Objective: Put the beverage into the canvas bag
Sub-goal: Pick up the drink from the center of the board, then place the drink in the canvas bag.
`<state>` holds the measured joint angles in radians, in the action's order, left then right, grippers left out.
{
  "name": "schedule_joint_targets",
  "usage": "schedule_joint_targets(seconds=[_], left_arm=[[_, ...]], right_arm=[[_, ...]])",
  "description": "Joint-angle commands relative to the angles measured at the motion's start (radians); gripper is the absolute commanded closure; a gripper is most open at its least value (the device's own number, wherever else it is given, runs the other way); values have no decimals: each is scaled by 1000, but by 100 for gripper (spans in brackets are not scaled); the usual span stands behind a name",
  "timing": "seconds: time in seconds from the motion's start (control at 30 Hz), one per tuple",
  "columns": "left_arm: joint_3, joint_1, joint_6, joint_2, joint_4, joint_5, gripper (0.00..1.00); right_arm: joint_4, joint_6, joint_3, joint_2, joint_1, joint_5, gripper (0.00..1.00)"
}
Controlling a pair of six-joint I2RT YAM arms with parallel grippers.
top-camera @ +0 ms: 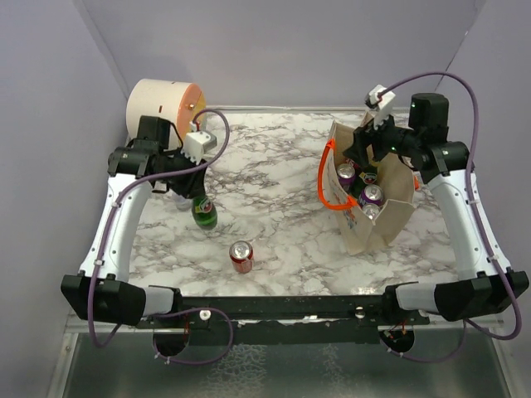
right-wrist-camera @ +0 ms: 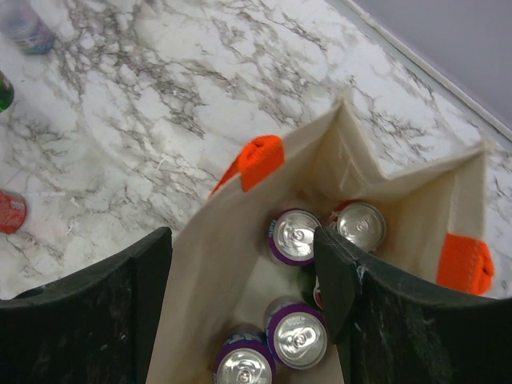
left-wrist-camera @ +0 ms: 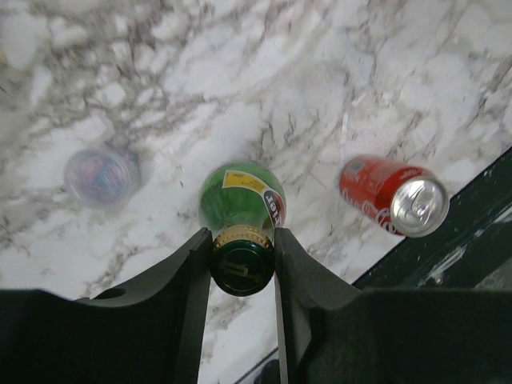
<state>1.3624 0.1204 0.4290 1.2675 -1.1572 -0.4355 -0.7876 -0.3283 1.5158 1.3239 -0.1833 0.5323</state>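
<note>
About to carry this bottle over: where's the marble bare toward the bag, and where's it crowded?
Bare marble spans the centre, between the green bottle and the canvas bag, behind the red can. Crowded: inside the bag, cans pack the bottom.

Cannot read the blurred pale plastic tub beside the green bottle (left-wrist-camera: pixel 242 200). Cannot see whole the red can (right-wrist-camera: pixel 10 212), cut by the left edge, nor the bag (right-wrist-camera: pixel 240 264), cut by the bottom edge.

At your desk's (top-camera: pixel 274 182) left is the bottle (top-camera: pixel 204 213), a can (top-camera: pixel 241 256) before it; at right, cans (top-camera: pixel 371 196) sit in the canvas bag (top-camera: pixel 377 228).
</note>
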Motion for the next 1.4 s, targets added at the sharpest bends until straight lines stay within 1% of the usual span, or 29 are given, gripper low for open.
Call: schedule_joint_targets(seconds=[0.0, 0.07, 0.17, 0.2, 0.47, 0.63, 0.8, 1.0, 1.2, 1.37], left_arm=[[255, 9, -74, 48, 116, -165, 100], [360, 23, -94, 94, 131, -189, 100], [522, 76, -99, 180, 150, -181, 100], [577, 101, -99, 197, 156, -177, 100], [1039, 341, -95, 475, 229, -81, 100], [1214, 474, -139, 589, 305, -33, 100], [1288, 590, -200, 653, 423, -8, 100], [1323, 705, -222, 685, 533, 49, 100], [1355, 776, -227, 738, 595, 96, 100], [1356, 807, -214, 736, 621, 217, 100]], right_arm=[[29, 61, -32, -62, 87, 24, 29], [27, 76, -50, -90, 121, 3, 30], [17, 89, -63, -114, 170, -15, 30], [13, 90, -68, -121, 181, -23, 30], [-26, 87, -101, -176, 284, -100, 32], [-59, 67, -148, -219, 335, -103, 33], [-76, 64, -212, -269, 361, -85, 33], [-85, 69, -206, -274, 383, -29, 34], [-94, 72, -233, -294, 383, 12, 35], [-108, 57, -202, -292, 383, 82, 36]])
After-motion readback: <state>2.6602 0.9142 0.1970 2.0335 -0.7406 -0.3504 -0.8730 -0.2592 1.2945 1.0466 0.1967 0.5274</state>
